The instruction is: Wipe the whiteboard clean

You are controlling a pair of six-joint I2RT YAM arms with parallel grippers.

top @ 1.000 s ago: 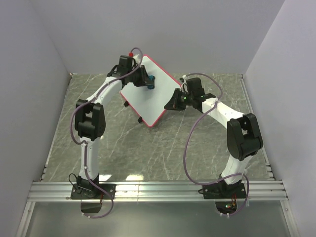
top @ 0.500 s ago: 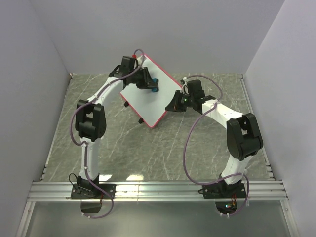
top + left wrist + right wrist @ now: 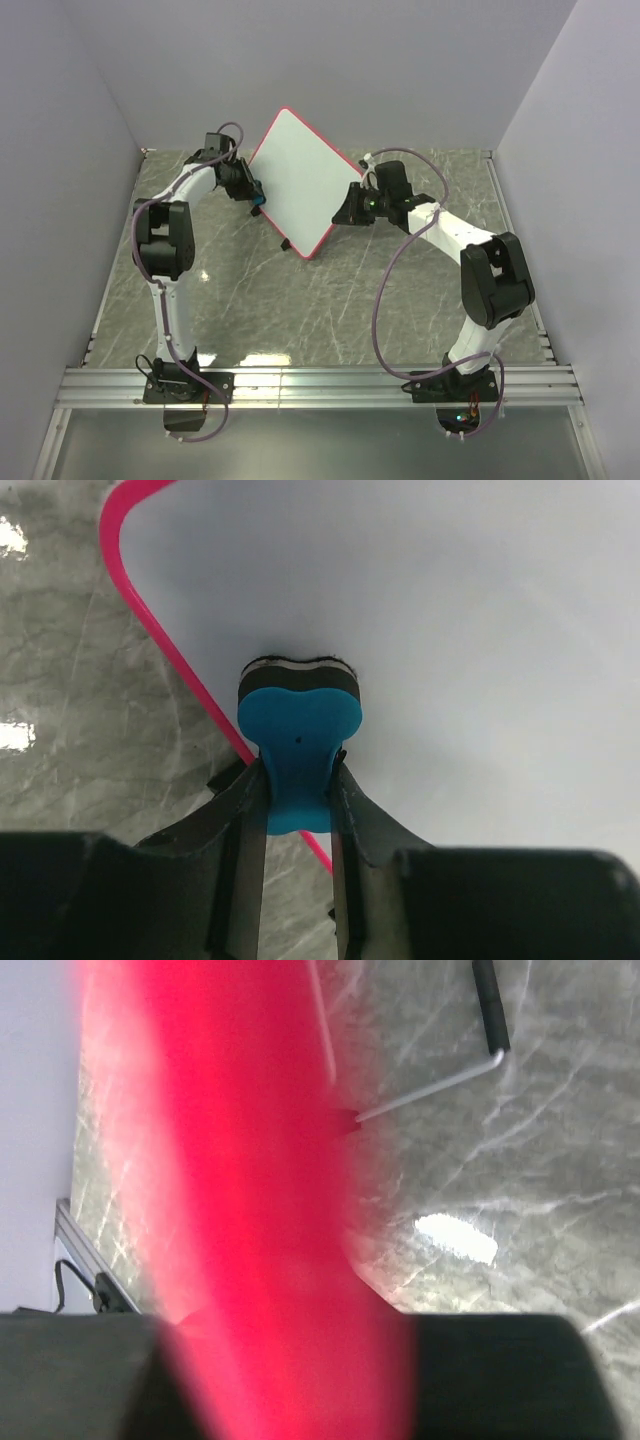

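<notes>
The whiteboard [image 3: 300, 180] stands tilted at the back middle of the table [image 3: 300, 300], its lower corner down. By its left rim the left gripper [image 3: 298, 780] pinches a blue eraser [image 3: 298, 730] (pad toward the white face). The right gripper [image 3: 347, 212] meets the right edge, but whether it is clamped cannot be told.

Soft, even light from above fills the overhead view. The whiteboard [image 3: 300, 180] throws only a faint shadow on the glossy table [image 3: 330, 300], which carries a pale glare patch near its front edge. The left wrist view is crisp on the blue eraser [image 3: 298, 730], with small white glints on the stone at the left and a nearly black foreground. In the right wrist view the board's red rim [image 3: 250, 1210] is a thick out-of-focus smear. The table behind it is sharper, with one bright reflection, and the bottom strip is black.
</notes>
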